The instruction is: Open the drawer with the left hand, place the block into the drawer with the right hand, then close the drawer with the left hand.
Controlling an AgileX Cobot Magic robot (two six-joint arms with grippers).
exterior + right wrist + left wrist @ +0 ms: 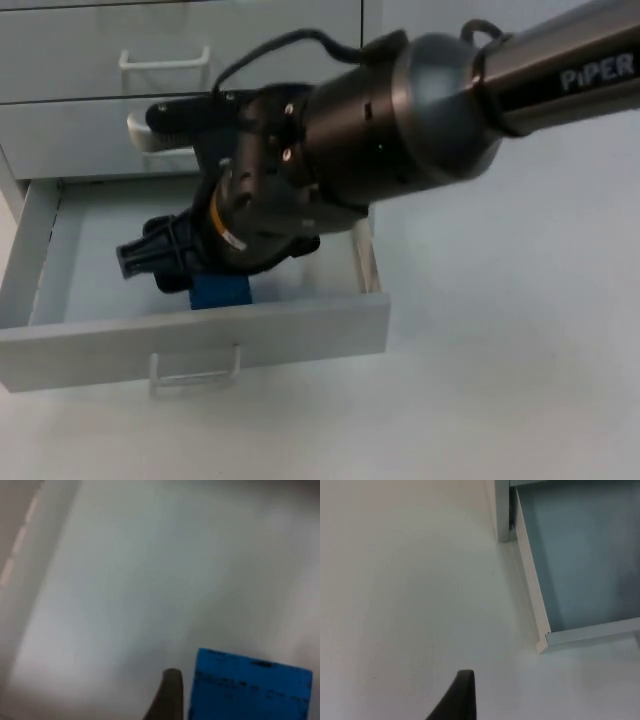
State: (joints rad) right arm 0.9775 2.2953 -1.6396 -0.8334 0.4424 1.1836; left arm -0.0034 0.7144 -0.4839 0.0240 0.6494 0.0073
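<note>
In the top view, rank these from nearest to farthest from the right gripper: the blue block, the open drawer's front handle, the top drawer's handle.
1. Blue block: right at the right gripper, inside the open drawer.
2. Open drawer's front handle: on the drawer front, toward the camera.
3. Top drawer's handle: on the cabinet, beyond the arm.

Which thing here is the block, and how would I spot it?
Find the grey cabinet at the back of the white table; its lowest drawer is pulled open. Inside, near the front wall under the right claw, sits the block, the only bright blue thing among grey and white.
</note>
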